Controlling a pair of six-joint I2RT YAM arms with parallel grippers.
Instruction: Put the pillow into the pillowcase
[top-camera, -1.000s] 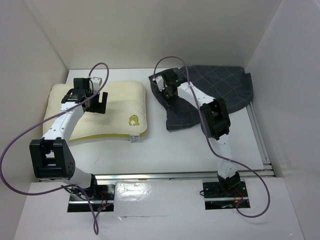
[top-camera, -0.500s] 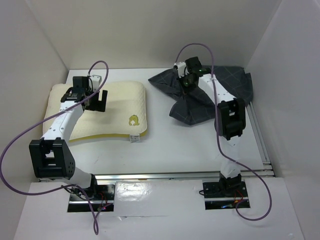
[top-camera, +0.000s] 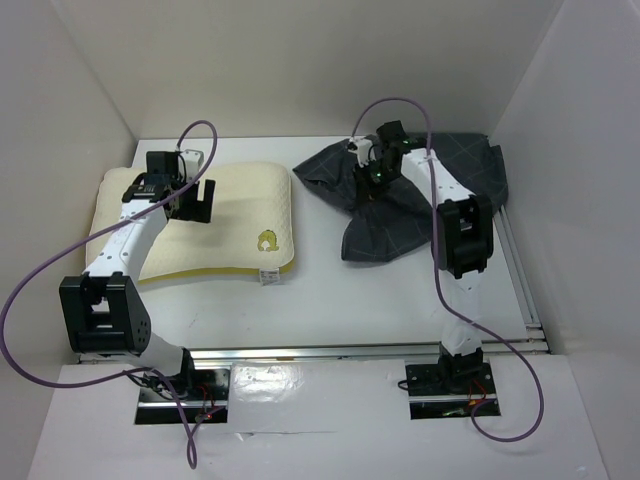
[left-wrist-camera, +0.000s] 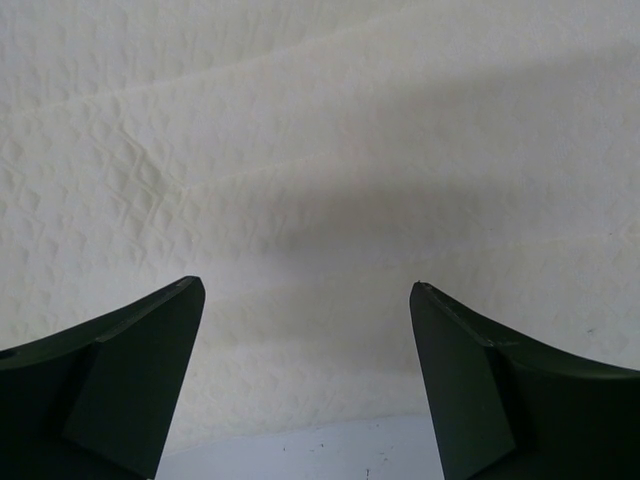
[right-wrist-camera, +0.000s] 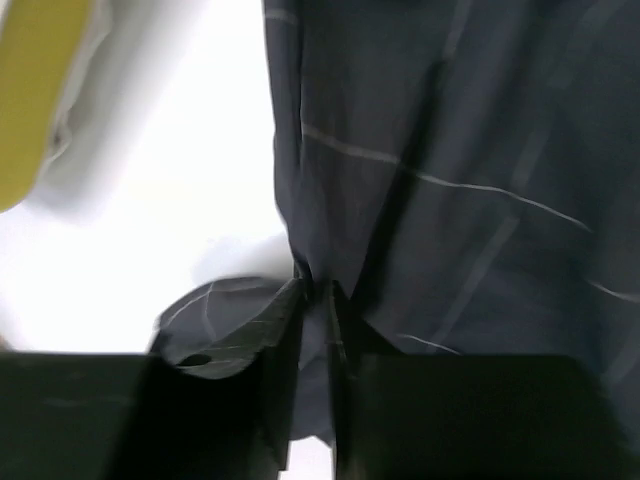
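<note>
The cream-yellow pillow (top-camera: 235, 215) lies flat at the left of the table, its yellow emblem toward the near right corner. My left gripper (top-camera: 199, 201) hovers over the pillow's back half, open, with the pillow's textured cloth (left-wrist-camera: 320, 150) and a strip of white table showing between the fingers (left-wrist-camera: 305, 290). The dark grid-lined pillowcase (top-camera: 405, 205) lies crumpled at the back right. My right gripper (top-camera: 371, 180) sits on its left middle, the jaws nearly together on a pinched fold of the pillowcase (right-wrist-camera: 450, 150), fingertips (right-wrist-camera: 318, 295) buried in cloth.
White walls close in the table on the left, back and right. A metal rail (top-camera: 380, 350) runs along the near edge by the arm bases. A yellow edge of the pillow (right-wrist-camera: 30, 90) shows at the upper left of the right wrist view.
My right arm moved up and to the right with the pillowcase fold, shifting the folds in the cloth's left part; its jaws have eased slightly. The left arm has stayed put.
</note>
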